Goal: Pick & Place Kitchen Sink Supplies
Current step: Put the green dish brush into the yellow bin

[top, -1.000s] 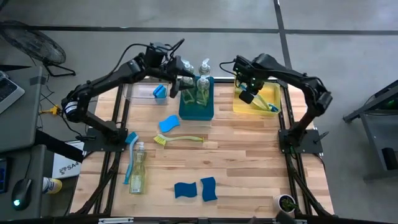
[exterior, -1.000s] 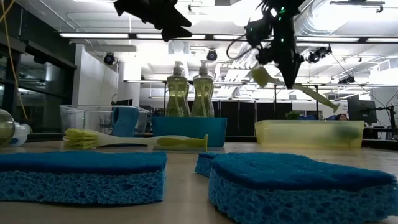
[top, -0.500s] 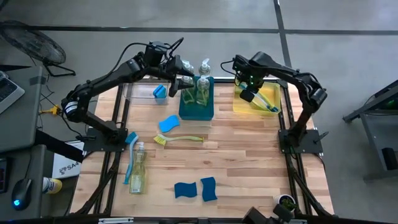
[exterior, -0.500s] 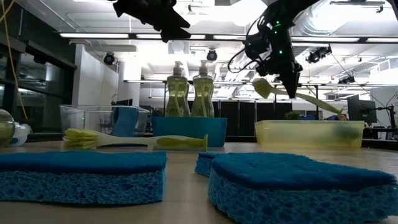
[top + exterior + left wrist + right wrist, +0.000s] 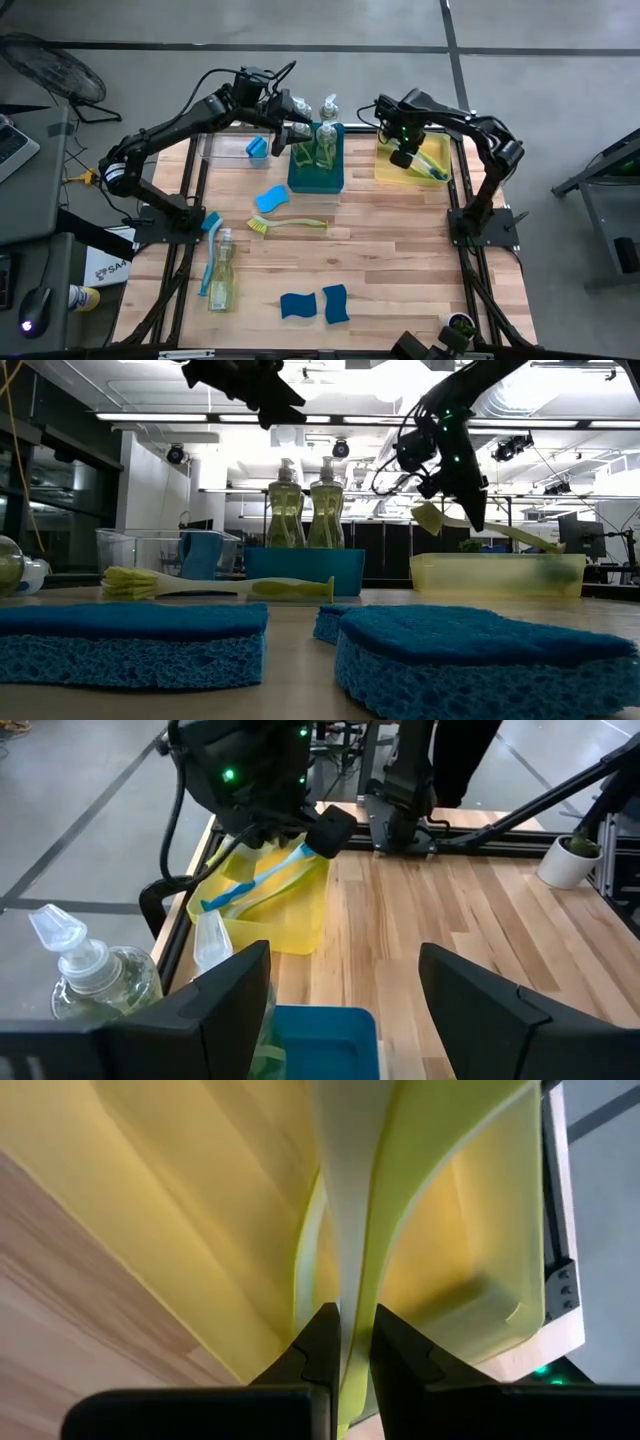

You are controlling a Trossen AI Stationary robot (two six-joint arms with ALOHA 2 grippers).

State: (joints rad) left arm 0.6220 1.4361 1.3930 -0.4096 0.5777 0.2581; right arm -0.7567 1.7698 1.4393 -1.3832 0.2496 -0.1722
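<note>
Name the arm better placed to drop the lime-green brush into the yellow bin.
Right: the right gripper already clamps the lime-green brush directly above the yellow bin. The left gripper hovers open over the teal bin.

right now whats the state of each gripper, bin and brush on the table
right gripper: shut on lime-green dish brush, above yellow bin
left gripper: open, empty, over teal bin
yellow bin: blue brush inside
teal bin: two soap bottles upright
second lime-green brush: lying flat on the table
</note>
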